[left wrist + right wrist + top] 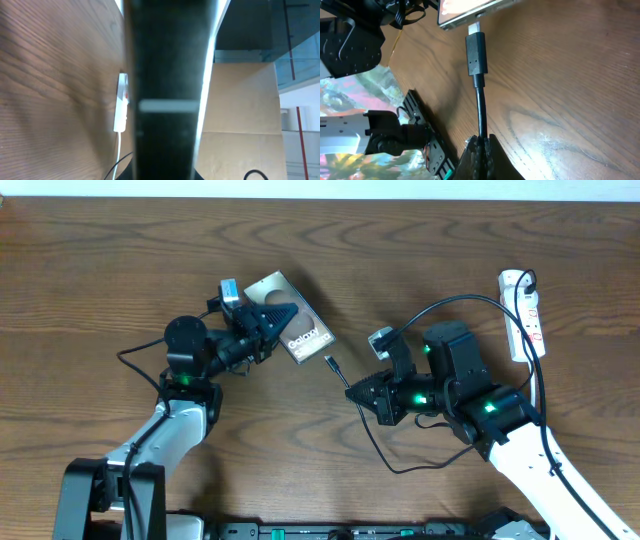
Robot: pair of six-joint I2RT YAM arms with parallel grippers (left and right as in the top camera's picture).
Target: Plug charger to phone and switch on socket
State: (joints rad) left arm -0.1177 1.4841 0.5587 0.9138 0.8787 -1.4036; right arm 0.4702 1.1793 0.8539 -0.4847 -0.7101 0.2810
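Wrist view blocked: left jaws clamp phone; right jaws pinch charger.

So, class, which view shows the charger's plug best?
Right wrist: the charger plug is close and sharp, its metal tip at the phone's edge. Overhead shows it as a tiny dark speck; left wrist doesn't show it.

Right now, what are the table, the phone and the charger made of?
The table looks like brown wood or a wood-look top: wavy grain lines, slight shine. The phone looks like silvery metal or plastic, smooth and satiny. The charger seems matte black plastic with a rubbery cord and a small shiny metal tip.
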